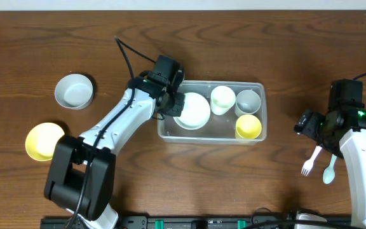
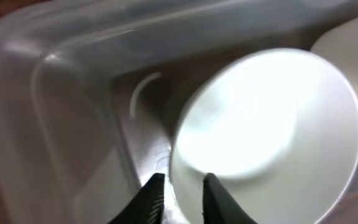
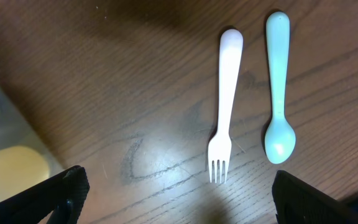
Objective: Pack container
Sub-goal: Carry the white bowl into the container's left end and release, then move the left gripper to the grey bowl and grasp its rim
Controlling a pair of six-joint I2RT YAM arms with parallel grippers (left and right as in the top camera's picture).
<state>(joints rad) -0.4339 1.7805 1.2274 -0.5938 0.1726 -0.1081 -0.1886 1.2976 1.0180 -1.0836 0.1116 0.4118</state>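
Clear, round-cornered rectangular plastic container (image 1: 218,130)

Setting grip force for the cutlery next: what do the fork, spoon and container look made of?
Fork: white plastic, apparently; matte, thick, no metallic glint. Spoon: pale blue-green plastic, slight sheen in its bowl. Container: clear plastic, likely rigid; wood grain shows through its walls.

No words, numbers or signs can be read in any of the views. The clear container (image 1: 203,135), the white bowl (image 2: 266,118), the fork (image 3: 225,106) and the spoon (image 3: 278,93) are all plain. The brown surface (image 3: 123,68) shows only wood grain.
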